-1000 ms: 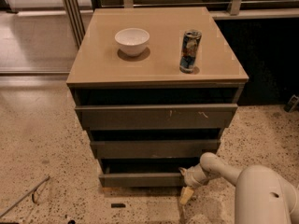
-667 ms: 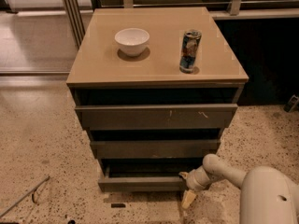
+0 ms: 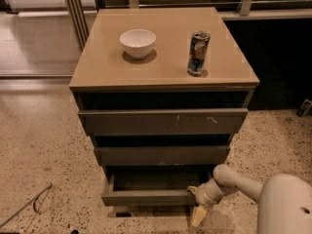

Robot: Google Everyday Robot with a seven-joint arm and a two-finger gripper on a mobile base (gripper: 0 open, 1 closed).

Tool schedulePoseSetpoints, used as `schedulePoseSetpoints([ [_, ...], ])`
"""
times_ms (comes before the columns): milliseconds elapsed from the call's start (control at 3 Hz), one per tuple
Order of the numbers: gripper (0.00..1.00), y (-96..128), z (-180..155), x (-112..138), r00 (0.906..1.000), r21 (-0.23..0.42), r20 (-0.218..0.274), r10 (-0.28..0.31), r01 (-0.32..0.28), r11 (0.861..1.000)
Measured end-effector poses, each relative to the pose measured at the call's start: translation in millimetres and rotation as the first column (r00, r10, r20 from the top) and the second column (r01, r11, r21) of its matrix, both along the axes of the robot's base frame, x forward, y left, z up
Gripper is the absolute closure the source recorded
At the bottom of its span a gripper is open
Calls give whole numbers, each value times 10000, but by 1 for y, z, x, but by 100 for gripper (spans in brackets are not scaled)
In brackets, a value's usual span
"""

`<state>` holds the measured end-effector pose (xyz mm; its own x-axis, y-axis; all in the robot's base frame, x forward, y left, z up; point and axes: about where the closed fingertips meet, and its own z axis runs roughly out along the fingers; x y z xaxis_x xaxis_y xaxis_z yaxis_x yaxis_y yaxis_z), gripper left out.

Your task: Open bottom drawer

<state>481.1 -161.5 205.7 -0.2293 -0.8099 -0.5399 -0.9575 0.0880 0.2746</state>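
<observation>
Hand [image 3: 196,203] at right corner of the part-open bottom drawer [image 3: 146,198], grip I cannot tell; next I'd pull straight outward.

On beige tabletop [image 3: 161,65]: white bowl [image 3: 138,43] left, upright can [image 3: 198,53] right, well apart. Gripper [image 3: 197,209] low, at right end of bottom drawer [image 3: 148,197].

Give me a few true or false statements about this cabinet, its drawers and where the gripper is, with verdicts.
1. The bottom drawer stands partly open. True.
2. The white bowl sits inside the bottom drawer. False: it stands on the cabinet top.
3. The gripper is at the right end of the bottom drawer's front. True.
4. The can lies on its side. False: it stands upright on the cabinet top, to the right of the bowl in the camera view.
</observation>
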Motion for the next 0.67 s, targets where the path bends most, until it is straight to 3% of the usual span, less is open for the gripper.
schedulePoseSetpoints([
  [333,0,-4,4,-28,9956,-76,-938,-35,28,10000],
  [667,0,-4,4,-28,9956,-76,-938,-35,28,10000],
])
